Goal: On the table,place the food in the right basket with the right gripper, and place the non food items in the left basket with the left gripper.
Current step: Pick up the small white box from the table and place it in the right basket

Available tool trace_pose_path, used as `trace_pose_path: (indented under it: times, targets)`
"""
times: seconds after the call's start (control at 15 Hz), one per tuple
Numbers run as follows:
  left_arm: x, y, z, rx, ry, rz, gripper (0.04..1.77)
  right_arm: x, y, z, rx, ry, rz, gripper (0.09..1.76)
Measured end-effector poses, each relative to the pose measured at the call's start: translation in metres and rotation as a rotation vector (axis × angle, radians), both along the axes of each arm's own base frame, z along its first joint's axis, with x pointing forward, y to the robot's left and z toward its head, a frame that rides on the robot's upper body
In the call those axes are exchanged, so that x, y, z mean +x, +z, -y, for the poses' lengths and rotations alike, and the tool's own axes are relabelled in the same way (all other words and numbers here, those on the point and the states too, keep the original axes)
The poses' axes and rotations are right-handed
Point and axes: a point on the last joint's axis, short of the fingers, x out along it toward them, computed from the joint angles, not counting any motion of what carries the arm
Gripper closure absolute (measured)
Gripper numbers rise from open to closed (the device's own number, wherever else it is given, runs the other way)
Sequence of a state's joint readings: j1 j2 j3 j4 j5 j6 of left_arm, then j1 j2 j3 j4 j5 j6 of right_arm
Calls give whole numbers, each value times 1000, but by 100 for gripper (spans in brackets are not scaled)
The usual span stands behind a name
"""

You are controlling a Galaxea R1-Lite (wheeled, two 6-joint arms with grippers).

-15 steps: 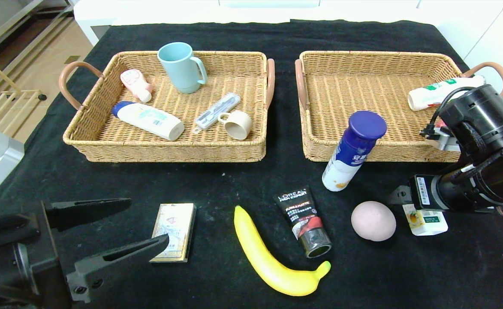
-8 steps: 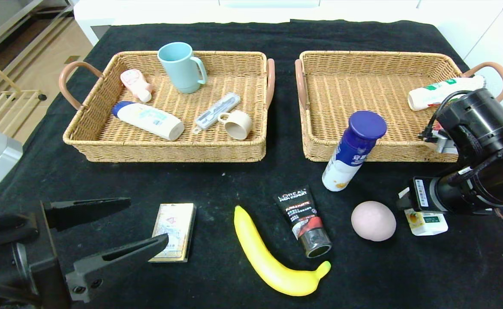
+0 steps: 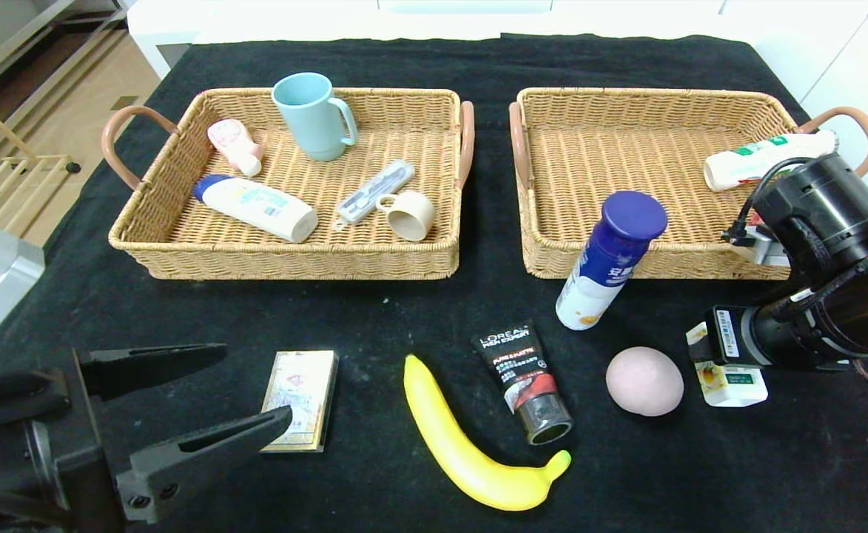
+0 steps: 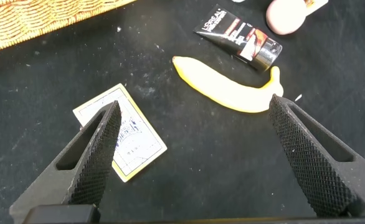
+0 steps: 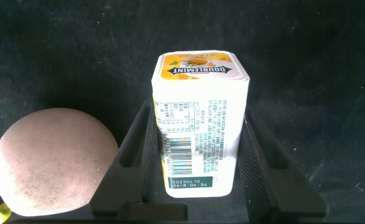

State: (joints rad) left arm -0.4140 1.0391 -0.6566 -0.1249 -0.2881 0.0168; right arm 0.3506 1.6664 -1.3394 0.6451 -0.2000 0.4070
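Now, at the head view's right edge, we see the right gripper (image 5: 198, 186) with jaws narrowed from wide onto the gum box (image 5: 198, 130) lying on the worktop (image 3: 404, 311) beside the pink egg (image 3: 644, 381); lifting into the right basket (image 3: 655, 255) likely follows. Left gripper (image 3: 204, 396) waits wide, lower left.

A black cloth-covered table (image 3: 404, 311) stands by white cabinets (image 3: 833, 44) and wood-toned floor (image 3: 71, 126).
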Motion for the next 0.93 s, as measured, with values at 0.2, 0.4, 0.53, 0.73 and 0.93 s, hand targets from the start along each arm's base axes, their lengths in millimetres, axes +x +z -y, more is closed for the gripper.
trace_pose_path:
  times: [0.2,0.4,0.53,0.73,0.93]
  targets:
    - [0,-1,0,3,0,-3,9,0,-2,0,-2,-1,-5,104]
    - [1,-3,1,21,-5,-3,9,-2,0,1,0,1,-5,104]
    - [1,-3,0,24,-7,2,9,-6,4,2,3,4,7,104]
    - [1,-3,0,33,-10,7,9,-14,16,2,10,23,45,104]
    - [0,-3,0,32,-10,10,9,-22,30,4,8,35,75,104]
